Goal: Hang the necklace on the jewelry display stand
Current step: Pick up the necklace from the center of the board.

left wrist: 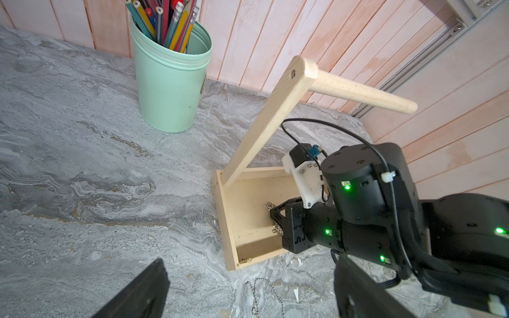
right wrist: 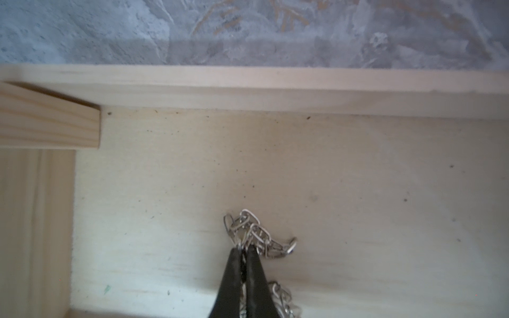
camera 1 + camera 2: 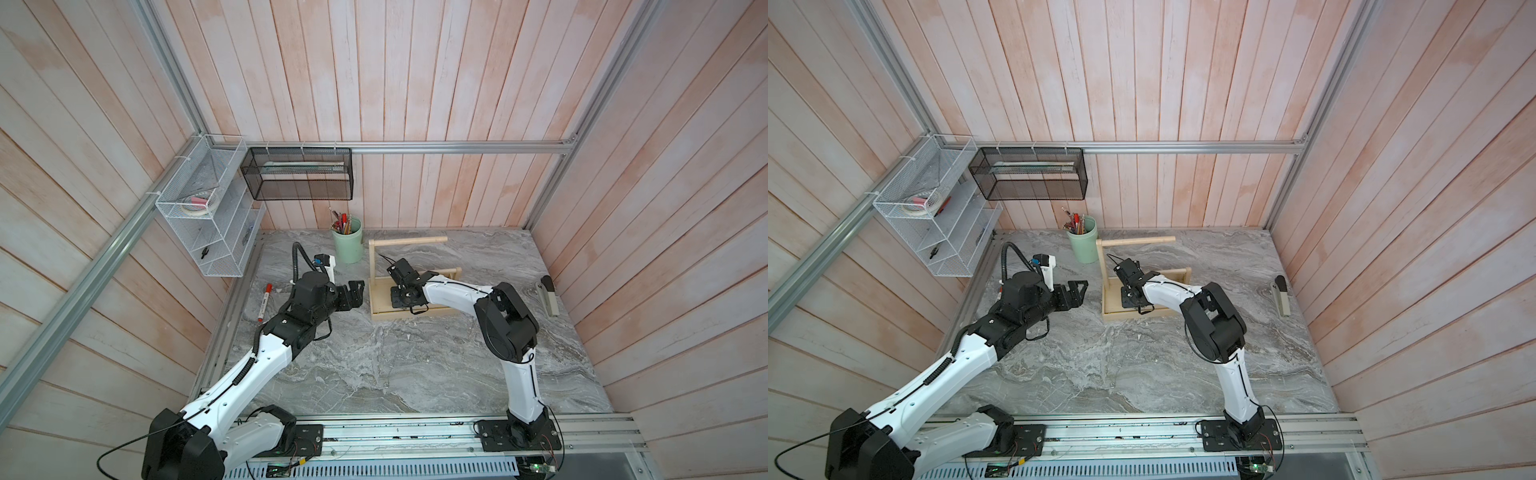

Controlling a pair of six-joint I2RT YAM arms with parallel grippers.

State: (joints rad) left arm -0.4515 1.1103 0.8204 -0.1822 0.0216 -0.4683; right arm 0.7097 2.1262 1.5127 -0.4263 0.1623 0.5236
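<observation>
necklace (image 2: 256, 236) silver links; jewelry display stand (image 1: 272, 118) pale bare wood; counter (image 3: 395, 365) grey, white-veined marble; pen cup (image 1: 168, 90) mint-green.

One each: jewelry display stand (image 3: 409, 242), link-chain necklace (image 2: 259, 236), ball chain (image 1: 263, 279), pen cup (image 3: 347, 247), marker (image 3: 264, 302), stapler (image 3: 549, 295). Two mesh baskets (image 3: 299, 183).

In the jewelry display stand (image 3: 380, 301) tray lies the necklace (image 2: 259, 236), pen cup (image 3: 347, 249) just behind.

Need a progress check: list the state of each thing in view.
stand: upright, top bar bare.
necklace: heaped in the stand's tray, pinched.
right gripper: shut on the necklace.
left gripper: open, empty, beside the stand.
cup: upright, full of pencils.
marker: lying flat, capped.
stapler: sitting untouched.
</observation>
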